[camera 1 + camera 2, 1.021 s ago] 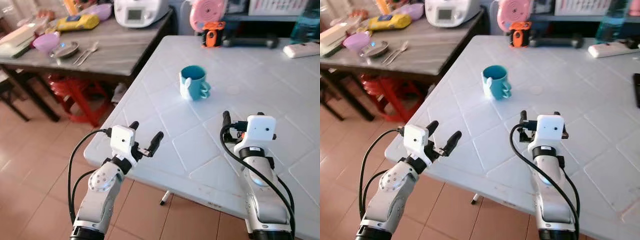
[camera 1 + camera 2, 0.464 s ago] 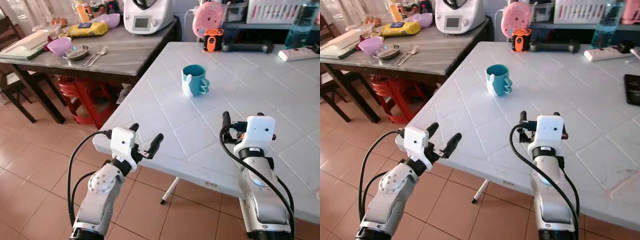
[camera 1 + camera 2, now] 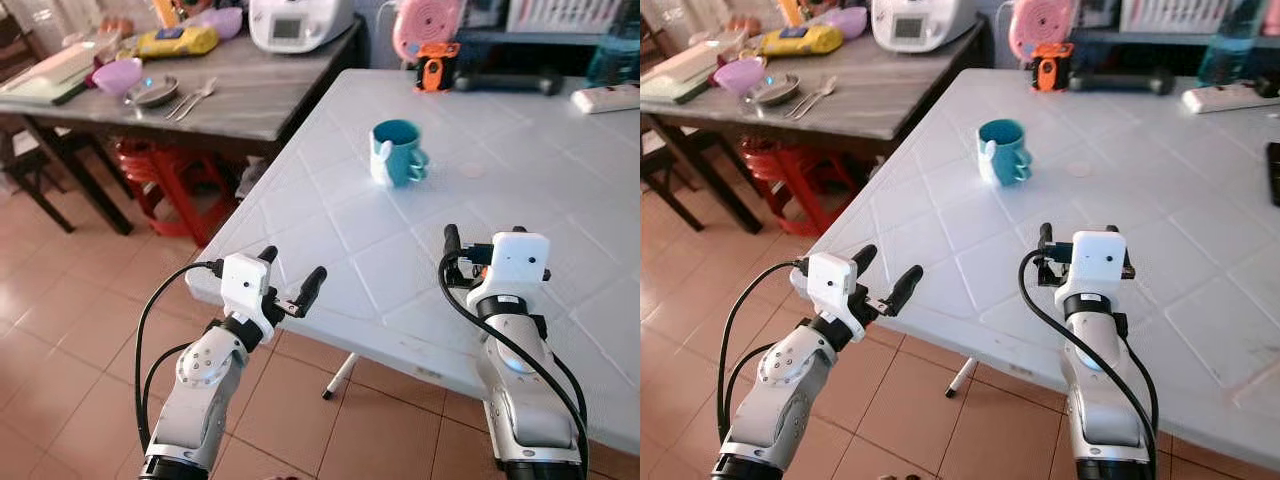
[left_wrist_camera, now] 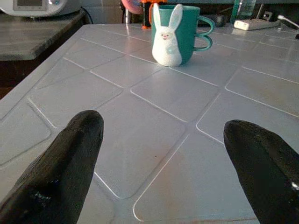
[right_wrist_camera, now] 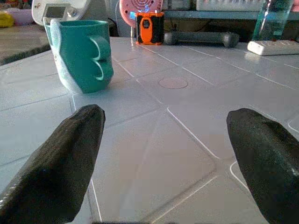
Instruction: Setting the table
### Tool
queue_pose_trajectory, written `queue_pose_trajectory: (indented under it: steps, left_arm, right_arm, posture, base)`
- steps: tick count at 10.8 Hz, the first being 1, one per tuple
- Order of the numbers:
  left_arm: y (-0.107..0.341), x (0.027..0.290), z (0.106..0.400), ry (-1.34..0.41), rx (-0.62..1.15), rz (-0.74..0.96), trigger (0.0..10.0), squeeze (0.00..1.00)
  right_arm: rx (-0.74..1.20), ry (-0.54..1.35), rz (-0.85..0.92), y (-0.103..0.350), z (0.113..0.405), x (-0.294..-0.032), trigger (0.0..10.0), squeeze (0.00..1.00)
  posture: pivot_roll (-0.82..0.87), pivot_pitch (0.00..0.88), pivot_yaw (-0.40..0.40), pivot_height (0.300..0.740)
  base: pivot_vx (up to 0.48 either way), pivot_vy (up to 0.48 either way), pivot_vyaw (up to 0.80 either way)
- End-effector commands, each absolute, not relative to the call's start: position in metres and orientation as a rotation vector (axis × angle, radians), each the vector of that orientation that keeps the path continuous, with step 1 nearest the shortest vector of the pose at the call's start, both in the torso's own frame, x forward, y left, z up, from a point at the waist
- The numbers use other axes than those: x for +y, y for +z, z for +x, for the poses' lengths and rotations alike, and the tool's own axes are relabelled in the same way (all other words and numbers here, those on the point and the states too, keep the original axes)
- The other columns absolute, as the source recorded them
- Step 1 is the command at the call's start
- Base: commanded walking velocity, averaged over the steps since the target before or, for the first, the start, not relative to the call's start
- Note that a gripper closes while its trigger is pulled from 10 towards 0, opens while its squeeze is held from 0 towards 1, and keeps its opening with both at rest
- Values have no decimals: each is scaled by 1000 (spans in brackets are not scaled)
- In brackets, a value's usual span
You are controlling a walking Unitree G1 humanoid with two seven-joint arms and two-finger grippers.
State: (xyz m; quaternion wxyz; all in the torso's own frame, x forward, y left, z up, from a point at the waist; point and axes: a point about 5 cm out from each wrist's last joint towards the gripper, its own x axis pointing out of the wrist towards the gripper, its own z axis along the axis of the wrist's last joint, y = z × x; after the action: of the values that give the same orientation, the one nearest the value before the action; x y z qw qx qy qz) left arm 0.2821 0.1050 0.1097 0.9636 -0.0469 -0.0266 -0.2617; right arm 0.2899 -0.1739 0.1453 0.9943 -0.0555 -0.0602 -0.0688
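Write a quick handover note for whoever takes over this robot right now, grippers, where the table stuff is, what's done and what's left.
Left gripper: open, holding nothing, at the near corner of the white tiled table.
Right gripper: open, holding nothing, low over the white table, pointing to the right of the mug.
Teal mug with a white rabbit figure: upright on the white table, ahead of both grippers, touched by neither.
Metal plate, spoons and purple bowl: on the grey side table to the robot's left.
Done: the mug is on the white table.
Left: probably fetching the plate, spoons and bowl across and arranging them.
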Motion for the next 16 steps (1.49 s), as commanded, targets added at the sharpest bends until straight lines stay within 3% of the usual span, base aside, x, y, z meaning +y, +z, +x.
queue_pose_trajectory:
  steps: [1, 13, 16]
  left_arm:
    - [113, 109, 281, -531, -73, -83, 10000, 0]
    - [112, 108, 280, -544, -68, -78, 10000, 0]
    - [111, 108, 279, -552, -63, -76, 10000, 0]
  right_arm:
    - [-119, -125, -110, 144, 290, -170, 10000, 0]
    - [-116, -130, -111, 143, 289, -170, 10000, 0]
    - [-113, -137, -110, 142, 288, -171, 10000, 0]
  posture:
    - [-108, 94, 151, 740]
    - [-112, 100, 154, 740]
    - [-114, 104, 159, 740]
  base:
    - [0, 0, 0]
    - [252, 0, 0]
    - [0, 0, 0]
